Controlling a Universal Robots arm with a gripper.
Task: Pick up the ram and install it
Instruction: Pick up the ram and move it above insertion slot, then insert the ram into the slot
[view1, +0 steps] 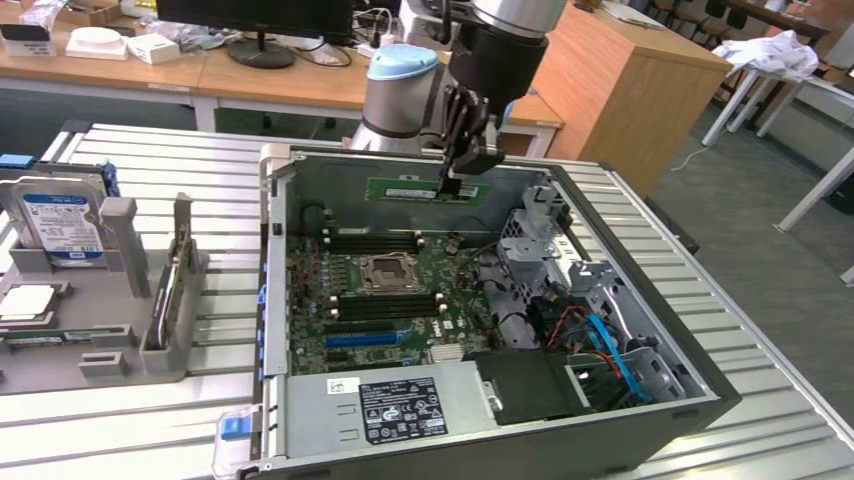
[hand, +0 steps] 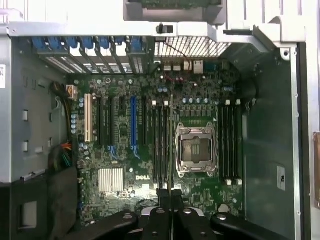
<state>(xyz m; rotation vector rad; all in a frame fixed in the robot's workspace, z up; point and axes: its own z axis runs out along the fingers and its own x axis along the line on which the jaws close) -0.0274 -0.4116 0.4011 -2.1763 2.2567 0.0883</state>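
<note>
The ram (view1: 404, 188) is a thin green stick that hangs level above the far side of the open computer case (view1: 694, 385). My gripper (view1: 455, 183) is shut on the stick's end toward the exterior view's right. In the wrist view the ram (hand: 171, 145) appears edge-on as a thin line running out from my gripper (hand: 170, 196). It lies over the motherboard (hand: 120, 150), close to the black slots (hand: 159, 145) beside the CPU socket (hand: 195, 150). In the exterior view black slots (view1: 374, 241) lie on both sides of the CPU socket (view1: 378, 270).
A grey fixture (view1: 120, 335) on the exterior view's left holds a hard drive (view1: 60, 225) with a blue-white label. Inside the case are a long blue slot (hand: 133, 122), a power supply (view1: 400, 405) and drive cages with cables (view1: 587, 310). Desks stand behind.
</note>
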